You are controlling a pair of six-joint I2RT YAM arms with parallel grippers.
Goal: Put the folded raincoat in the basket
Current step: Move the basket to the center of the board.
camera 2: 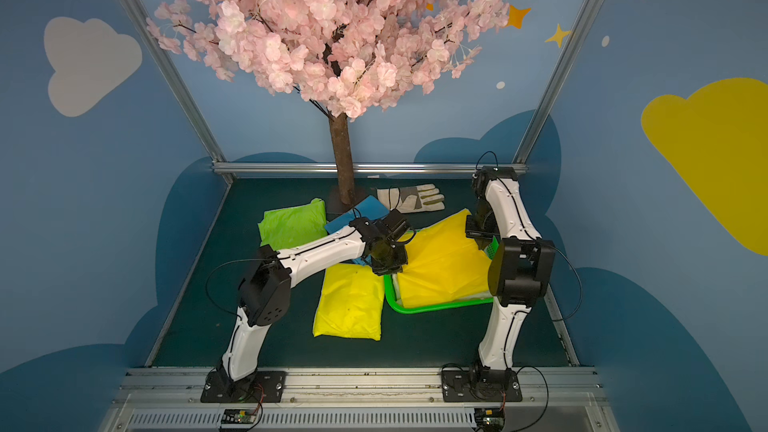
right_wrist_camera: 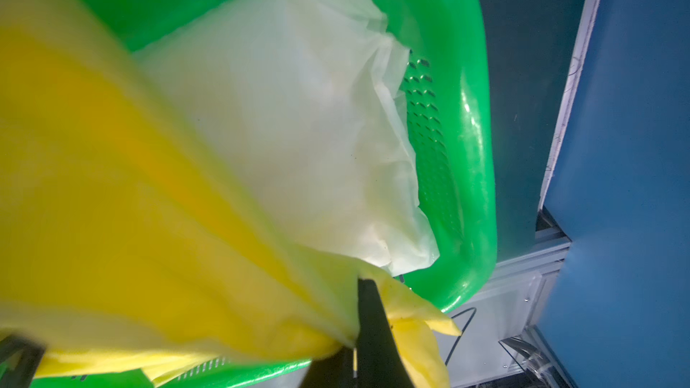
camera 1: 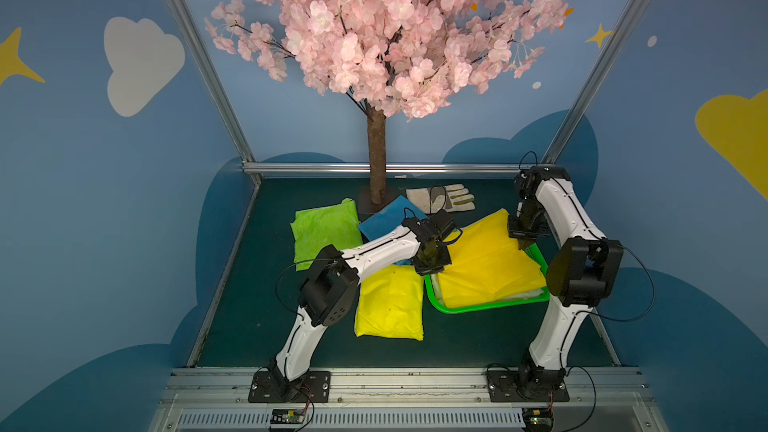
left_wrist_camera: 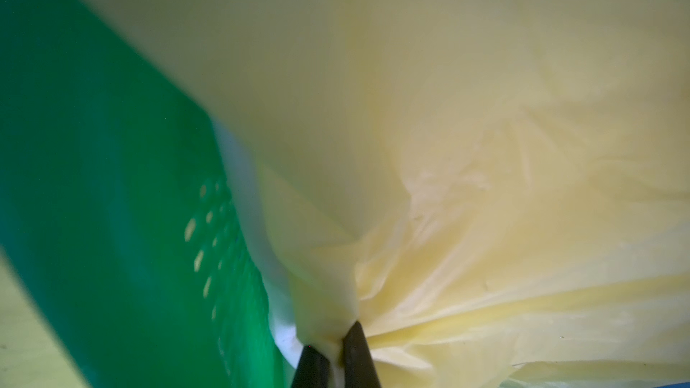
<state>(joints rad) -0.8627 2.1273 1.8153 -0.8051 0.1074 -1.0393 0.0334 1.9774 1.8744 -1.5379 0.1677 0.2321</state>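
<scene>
In both top views a folded yellow raincoat hangs tilted over the bright green basket, its far corner raised. My left gripper is shut on the raincoat's left edge, just above the basket's left wall. My right gripper is shut on the far-right corner of the raincoat. A whitish folded raincoat lies inside the basket under the yellow one.
On the dark mat lie a lime-green folded raincoat, a blue one partly under my left arm, and a bright yellow one left of the basket. A work glove and the tree trunk stand at the back.
</scene>
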